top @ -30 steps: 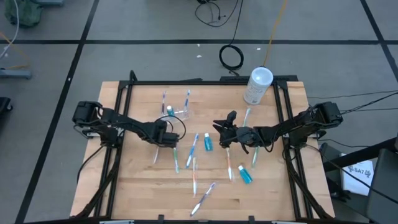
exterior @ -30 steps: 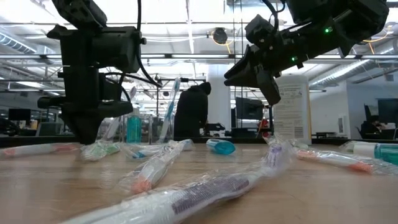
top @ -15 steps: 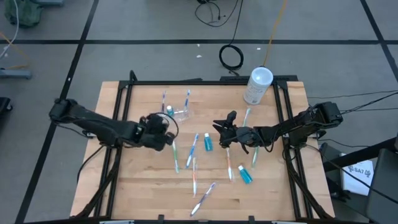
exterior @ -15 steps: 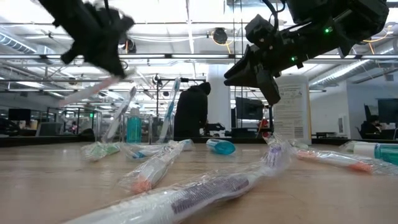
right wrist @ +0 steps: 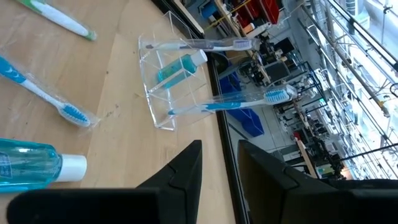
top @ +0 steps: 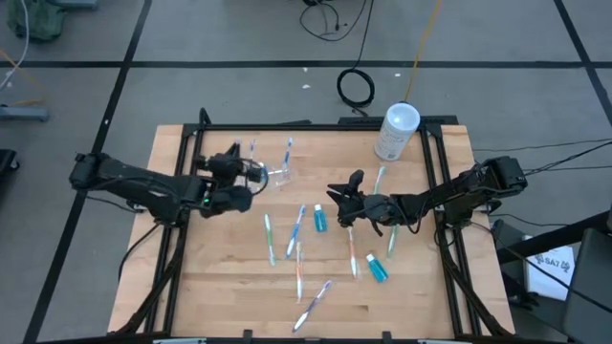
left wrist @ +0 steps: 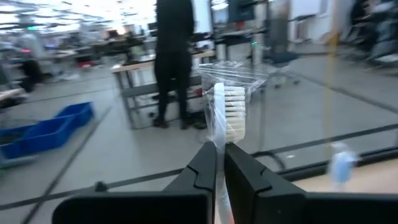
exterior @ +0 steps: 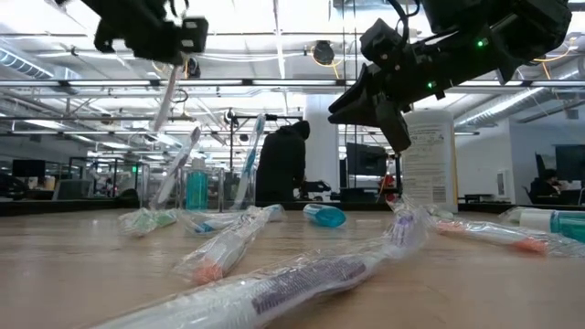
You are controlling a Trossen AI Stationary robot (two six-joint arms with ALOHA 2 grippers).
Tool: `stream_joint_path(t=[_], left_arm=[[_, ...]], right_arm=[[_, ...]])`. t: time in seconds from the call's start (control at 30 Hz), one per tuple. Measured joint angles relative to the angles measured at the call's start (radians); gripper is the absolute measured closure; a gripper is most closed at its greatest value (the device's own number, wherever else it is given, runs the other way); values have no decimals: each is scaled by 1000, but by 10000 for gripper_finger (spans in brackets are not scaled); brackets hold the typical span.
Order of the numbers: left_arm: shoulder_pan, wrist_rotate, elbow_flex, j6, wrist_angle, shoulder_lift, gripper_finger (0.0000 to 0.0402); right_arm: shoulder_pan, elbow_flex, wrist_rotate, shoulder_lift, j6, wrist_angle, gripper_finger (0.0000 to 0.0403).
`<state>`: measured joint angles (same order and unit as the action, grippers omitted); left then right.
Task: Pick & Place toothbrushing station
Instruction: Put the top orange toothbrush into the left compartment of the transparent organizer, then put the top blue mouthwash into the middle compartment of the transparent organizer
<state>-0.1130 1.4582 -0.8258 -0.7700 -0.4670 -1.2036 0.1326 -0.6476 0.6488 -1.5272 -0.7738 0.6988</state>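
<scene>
Your left gripper (left wrist: 219,163) hangs above the surface (top: 220,287), jaws pinching a wrapped toothbrush (left wrist: 225,115), just beside the clear toothbrushing station (top: 277,175) at the far side. Risk: the grip sits just below the bristle head, so the brush can swing or slip, and its loose wrapper may snag the station's rim or the 2 brushes already in it and tip it over. Right gripper (top: 350,205) waits mid-surface, jaws partly spread, holding nothing. Versus 1 second ago: left arm was down among the scattered brushes; now it's lifted with 1 and moved toward the station. Right arm unchanged.
</scene>
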Motion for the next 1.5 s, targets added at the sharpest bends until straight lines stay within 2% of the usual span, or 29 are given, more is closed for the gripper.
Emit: stream_joint_path(t=[0.3, 0.43, 0.57, 0.7, 0.83, 1.03, 1.3, 1.5], left_arm=[[120, 10, 42, -215, 6, -192, 393], [125, -33, 42, -312, 12, -273, 375], [125, -92, 42, -349, 14, -324, 374], [125, -116, 42, -334, 14, -342, 376], [125, -192, 42, -282, 15, -342, 368], [125, -287, 42, -228, 16, -342, 330], [125, -285, 33, -120, 7, -331, 270], [125, -332, -39, -116, -105, -267, 236]], right_arm=[[-2, 0, 0, 0, 1, 19, 307], [-2, 0, 0, 0, 2, 24, 307], [-2, 0, 0, 0, 2, 24, 307], [-2, 0, 0, 0, 2, 24, 307], [-2, 0, 0, 0, 3, 24, 307], [-2, 0, 0, 0, 3, 24, 307], [-2, 0, 0, 0, 3, 24, 307], [-2, 0, 0, 0, 3, 26, 307]])
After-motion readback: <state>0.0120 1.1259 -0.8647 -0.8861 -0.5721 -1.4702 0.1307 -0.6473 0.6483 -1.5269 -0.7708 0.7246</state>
